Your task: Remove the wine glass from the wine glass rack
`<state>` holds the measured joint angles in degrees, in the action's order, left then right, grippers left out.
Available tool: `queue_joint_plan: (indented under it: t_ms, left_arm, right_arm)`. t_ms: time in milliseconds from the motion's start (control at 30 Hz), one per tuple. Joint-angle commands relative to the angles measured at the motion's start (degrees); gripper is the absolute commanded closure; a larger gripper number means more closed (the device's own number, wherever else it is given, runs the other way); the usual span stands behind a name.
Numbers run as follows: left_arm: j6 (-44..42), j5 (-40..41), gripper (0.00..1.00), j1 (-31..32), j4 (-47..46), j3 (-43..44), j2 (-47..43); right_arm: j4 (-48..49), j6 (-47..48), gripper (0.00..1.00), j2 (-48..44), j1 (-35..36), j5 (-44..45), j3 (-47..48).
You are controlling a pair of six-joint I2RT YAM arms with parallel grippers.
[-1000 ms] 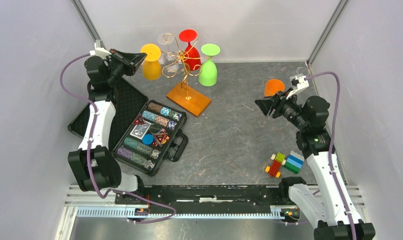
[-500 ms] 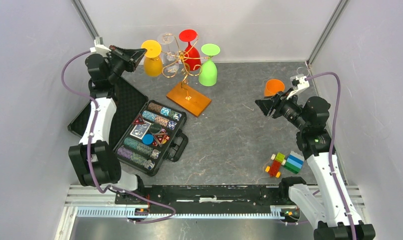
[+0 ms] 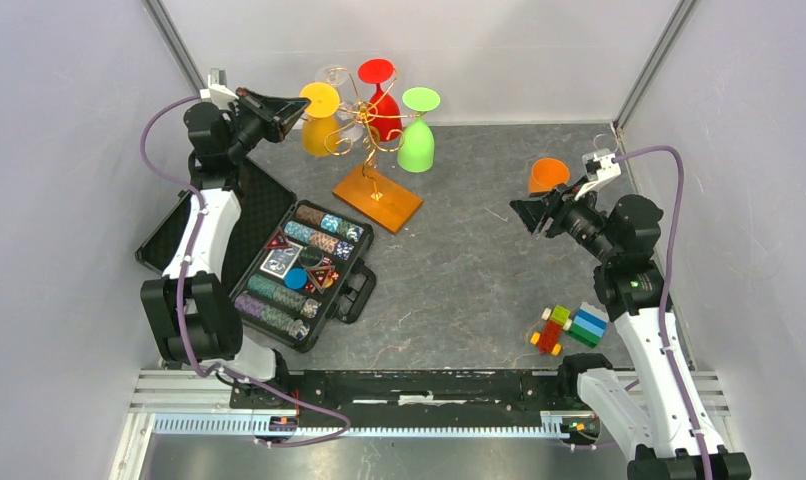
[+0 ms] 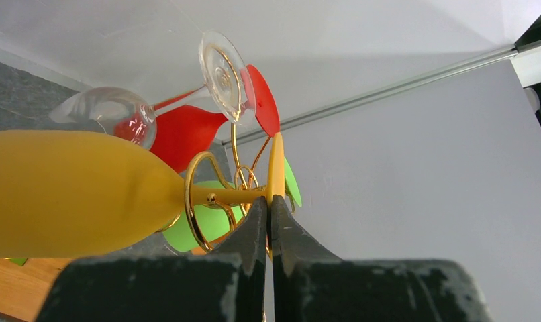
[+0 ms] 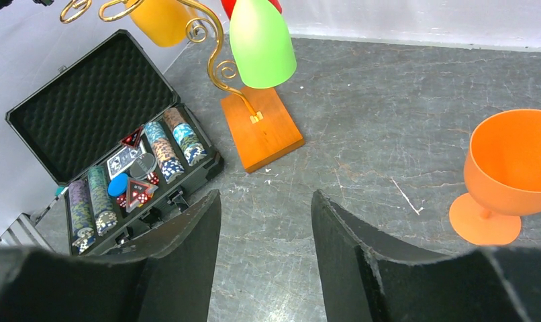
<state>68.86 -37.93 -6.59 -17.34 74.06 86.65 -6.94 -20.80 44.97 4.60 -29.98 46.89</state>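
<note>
The wine glass rack (image 3: 365, 135), a gold wire tree on a wooden base (image 3: 377, 197), stands at the back of the table. A yellow wine glass (image 3: 319, 128) hangs upside down from its left arm, beside clear (image 3: 335, 78), red (image 3: 382, 108) and green (image 3: 416, 145) ones. My left gripper (image 3: 297, 108) is shut on the rim of the yellow foot (image 4: 276, 168), and the stem lies inside a gold loop (image 4: 199, 201). My right gripper (image 5: 266, 198) hovers open over bare table, holding nothing.
An open black case of poker chips (image 3: 304, 265) lies left of centre. An orange goblet (image 3: 549, 173) stands upright at the back right, close to my right gripper. Toy bricks (image 3: 569, 327) lie near the right arm's base. Walls close in the left, right and back.
My left gripper has moved right and slightly up, carrying the yellow glass's foot with it, so the glass has swung towards the rack's centre. The right arm has hardly moved.
</note>
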Motion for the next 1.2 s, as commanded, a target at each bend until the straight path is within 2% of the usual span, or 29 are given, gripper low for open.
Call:
queue_joint_plan:
  t_ms: [0, 167, 433, 567, 700, 767, 900, 1067, 1167]
  left_arm:
    - [2.5, -2.5, 0.98, 0.3, -3.1, 1.3, -2.3]
    - [3.2, -3.0, 0.98, 0.3, -3.9, -2.3, -5.9]
    - [-0.5, -2.1, 0.98, 0.3, 1.0, -8.2, -13.7]
    - [-2.0, -1.5, 0.98, 0.3, 4.6, -9.7, -17.5]
    - [-9.5, 4.5, 0.98, 0.3, 16.0, -9.8, -24.3]
    - [-12.8, 9.3, 0.98, 0.4, 22.1, -10.1, -28.6]
    - [-15.8, 12.0, 0.98, 0.4, 28.5, -10.4, -35.3]
    - [-14.8, 10.6, 0.98, 0.4, 32.6, -9.2, -41.9]
    - [-9.3, 5.2, 0.98, 0.9, 30.1, -8.0, -43.2]
  right_arm:
    - [1.5, 0.2, 0.42, -1.0, -0.2, -0.8, 0.1]
    - [1.9, 0.6, 0.30, -1.8, -0.2, -3.0, -0.8]
    - [3.2, -1.3, 0.23, -5.0, -0.2, -5.6, -3.7]
    - [4.0, -2.7, 0.14, -7.5, -0.2, -6.9, -5.2]
    - [12.7, -10.0, 0.02, -11.7, -0.1, -9.3, -10.9]
    - [19.2, -15.6, 0.02, -13.6, -0.2, -10.6, -14.7]
    - [28.3, -23.0, 0.02, -14.9, 0.0, -11.4, -19.1]
    - [34.6, -28.7, 0.02, -14.8, 1.1, -10.3, -21.4]
    - [39.7, -31.8, 0.02, -14.2, 2.7, -9.1, -22.7]
